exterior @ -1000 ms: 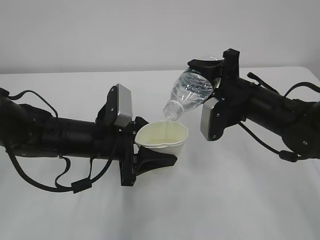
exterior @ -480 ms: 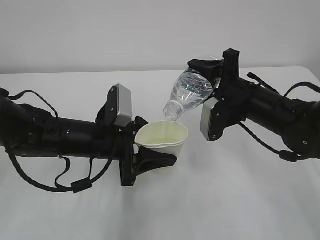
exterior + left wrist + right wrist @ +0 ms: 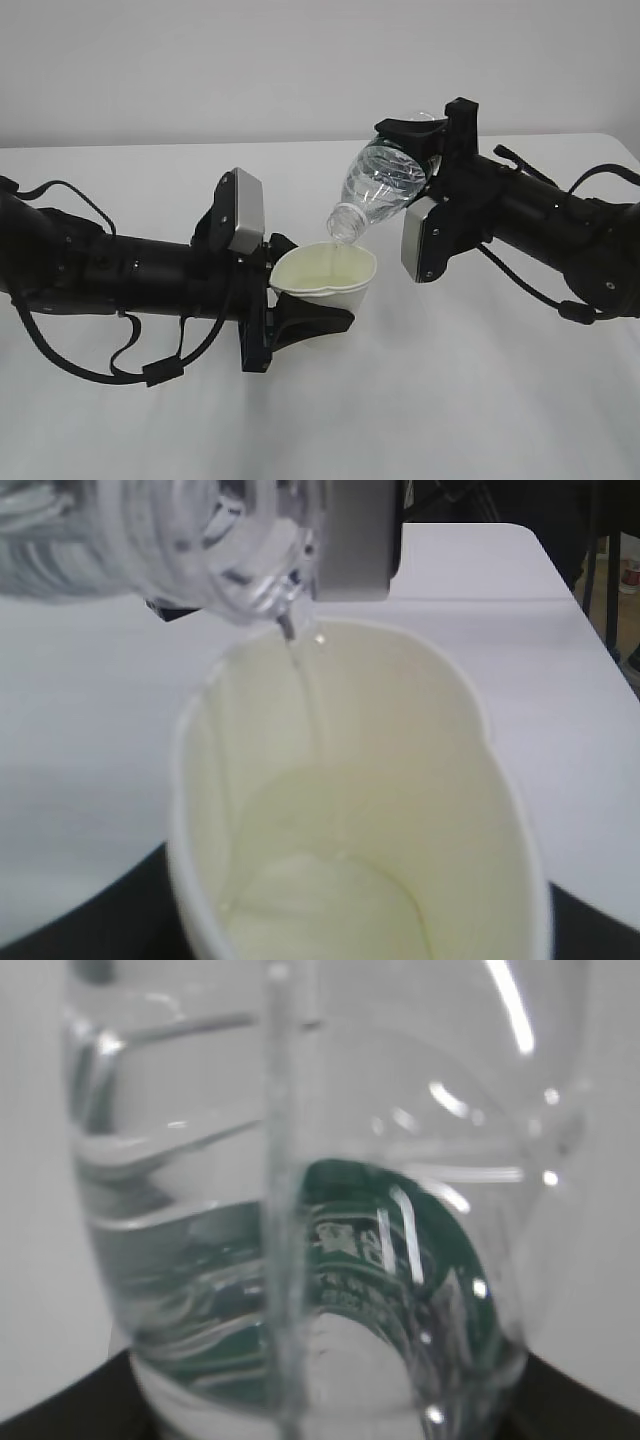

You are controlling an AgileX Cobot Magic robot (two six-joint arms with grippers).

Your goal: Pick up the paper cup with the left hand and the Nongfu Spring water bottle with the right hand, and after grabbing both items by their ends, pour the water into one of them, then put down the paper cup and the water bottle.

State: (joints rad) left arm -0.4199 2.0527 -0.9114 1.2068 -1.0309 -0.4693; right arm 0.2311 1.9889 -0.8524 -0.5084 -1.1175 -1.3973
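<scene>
my left hand [image 3: 300, 305] clamps the off-white paper cup [image 3: 325, 272], squeezed oval, pale yellow inside, above the white table [image 3: 480, 400]. my right hand [image 3: 425, 150] grips the clear ribbed water bottle [image 3: 378, 188] tipped neck-down, a thin stream [image 3: 305, 685] falling into the cup

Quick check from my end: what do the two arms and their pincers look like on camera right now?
Both arms are matte black tubes with black cables looping alongside. The left arm and right arm each carry a grey-white rectangular block just behind the wrist. The left pincer and right pincer are black with angular fingers. No markings are readable.
</scene>
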